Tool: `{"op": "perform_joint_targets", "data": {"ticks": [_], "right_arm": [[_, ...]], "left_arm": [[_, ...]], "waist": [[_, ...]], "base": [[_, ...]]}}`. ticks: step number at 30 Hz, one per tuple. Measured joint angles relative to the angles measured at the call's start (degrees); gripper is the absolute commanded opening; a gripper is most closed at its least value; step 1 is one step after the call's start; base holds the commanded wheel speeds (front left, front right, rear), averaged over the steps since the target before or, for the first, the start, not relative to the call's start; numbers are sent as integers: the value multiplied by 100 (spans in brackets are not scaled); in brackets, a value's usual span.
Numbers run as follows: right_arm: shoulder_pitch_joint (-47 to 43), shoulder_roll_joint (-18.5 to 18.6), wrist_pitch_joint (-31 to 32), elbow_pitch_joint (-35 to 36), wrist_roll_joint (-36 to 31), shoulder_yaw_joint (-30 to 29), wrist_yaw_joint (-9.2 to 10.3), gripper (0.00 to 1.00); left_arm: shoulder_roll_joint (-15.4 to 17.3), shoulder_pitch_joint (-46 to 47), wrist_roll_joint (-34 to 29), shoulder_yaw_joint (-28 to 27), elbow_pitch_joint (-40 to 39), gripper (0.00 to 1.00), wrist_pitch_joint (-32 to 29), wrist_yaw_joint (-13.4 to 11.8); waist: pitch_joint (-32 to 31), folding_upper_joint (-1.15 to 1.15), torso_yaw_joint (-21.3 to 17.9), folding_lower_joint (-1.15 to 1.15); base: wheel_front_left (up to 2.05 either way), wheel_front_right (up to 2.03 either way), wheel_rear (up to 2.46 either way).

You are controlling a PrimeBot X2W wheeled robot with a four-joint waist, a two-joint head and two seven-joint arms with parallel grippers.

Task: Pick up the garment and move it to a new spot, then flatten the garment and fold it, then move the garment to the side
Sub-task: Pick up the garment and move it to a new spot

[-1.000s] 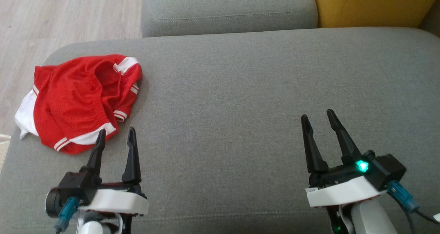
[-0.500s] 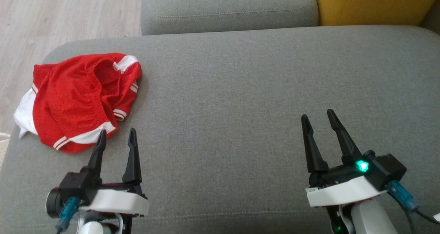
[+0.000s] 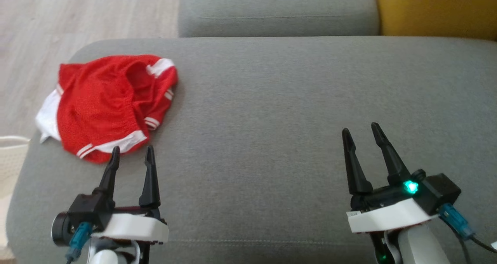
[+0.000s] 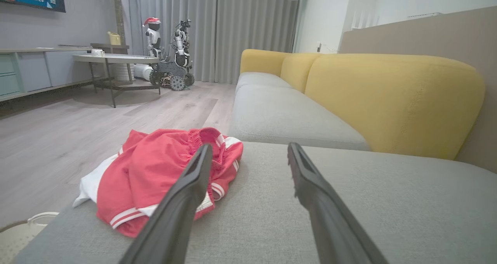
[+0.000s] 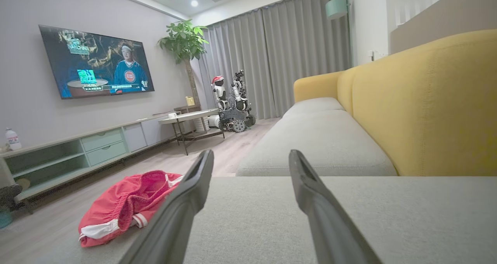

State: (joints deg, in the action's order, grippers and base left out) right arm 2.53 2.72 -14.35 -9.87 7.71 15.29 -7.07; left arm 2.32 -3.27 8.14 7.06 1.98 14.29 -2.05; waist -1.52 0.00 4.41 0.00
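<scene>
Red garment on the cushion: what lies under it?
The red garment lies crumpled on the grey seat cushion. Whether anything else is beneath cannot be seen; the cloth covers that spot.

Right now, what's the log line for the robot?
stage: pre-pickup; garment: crumpled on cushion; left end effector: open, near garment; right end effector: open, empty

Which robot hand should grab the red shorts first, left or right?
Probably the left. The left gripper is open and right by the near edge of the red shorts, while the right gripper sits far across the grey cushion.
</scene>
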Motion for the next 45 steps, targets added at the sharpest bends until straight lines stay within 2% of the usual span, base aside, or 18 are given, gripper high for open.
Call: {"op": "perform_joint_targets", "data": {"ticks": [21,30,34,36,39,42,45], "right_arm": [[-33,0,0,-3,-41,31,-1,100],[-125,0,0,0,-116,32,-1,100],[-73,0,0,-1,-275,13,-1,100],[38,0,0,-3,-426,-3,-1,100],[289,1,0,-1,-626,-57,-1,100],[528,36,0,8,-778,-79,-1,100],[688,164,-1,48,-862,-86,-1,100]], "left_arm": [[13,-154,-57,-68,-120,100,0,-52],[13,-174,-51,-265,-200,100,1,-96],[13,295,-126,-465,-256,100,1,141],[12,809,-137,-490,-269,100,1,435],[24,1680,-140,-530,-202,100,3,716],[119,2521,-53,-553,114,100,44,862],[248,3303,215,-508,760,100,44,916]], "waist": [[-67,0,1404,0],[148,0,1608,0],[436,0,1604,0],[631,0,1594,0],[971,0,1577,0],[1357,0,1550,0],[1751,0,1516,1]], "base": [[0,0,0],[0,0,0],[0,0,0],[0,0,0],[0,0,0],[0,0,0],[0,0,0]]}}
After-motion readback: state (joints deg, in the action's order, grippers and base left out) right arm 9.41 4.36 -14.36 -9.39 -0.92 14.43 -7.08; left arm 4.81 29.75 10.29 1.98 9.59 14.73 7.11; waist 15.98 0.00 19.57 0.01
